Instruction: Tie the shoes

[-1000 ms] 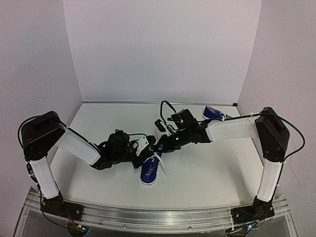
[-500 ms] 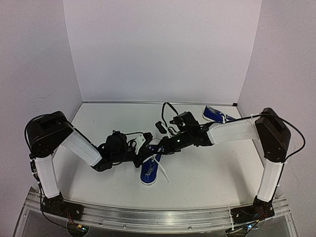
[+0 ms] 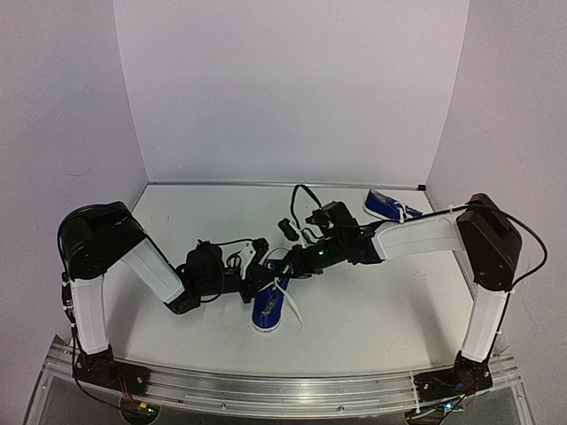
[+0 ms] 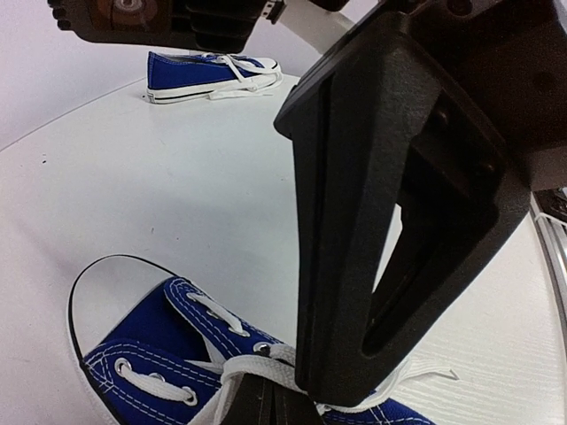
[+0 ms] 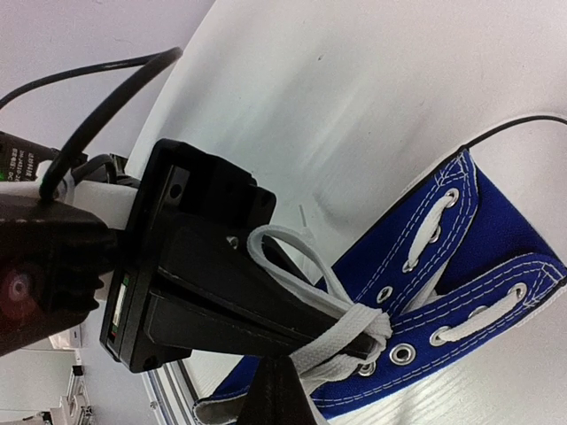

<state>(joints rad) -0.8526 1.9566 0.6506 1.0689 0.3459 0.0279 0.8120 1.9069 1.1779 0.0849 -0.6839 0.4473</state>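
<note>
One blue shoe [image 3: 267, 308] with a white toe cap lies mid-table, toe toward the front edge. Both grippers meet over its laces. My left gripper [image 3: 259, 268] reaches in from the left and is shut on the white lace [image 4: 257, 367] at the knot. My right gripper [image 3: 285, 266] reaches in from the right and is shut on the lace beside a raised loop [image 5: 301, 257]. A loose lace end [image 3: 289, 306] trails off the shoe's right side. The second blue shoe [image 3: 385, 206] lies on its own at the back right and also shows in the left wrist view [image 4: 208, 75].
The right arm's small black wrist camera sits above the table behind the grippers. The right arm's cable [image 3: 299, 193] arches above it. White walls close the back and sides. An aluminium rail [image 3: 283, 390] runs along the front edge.
</note>
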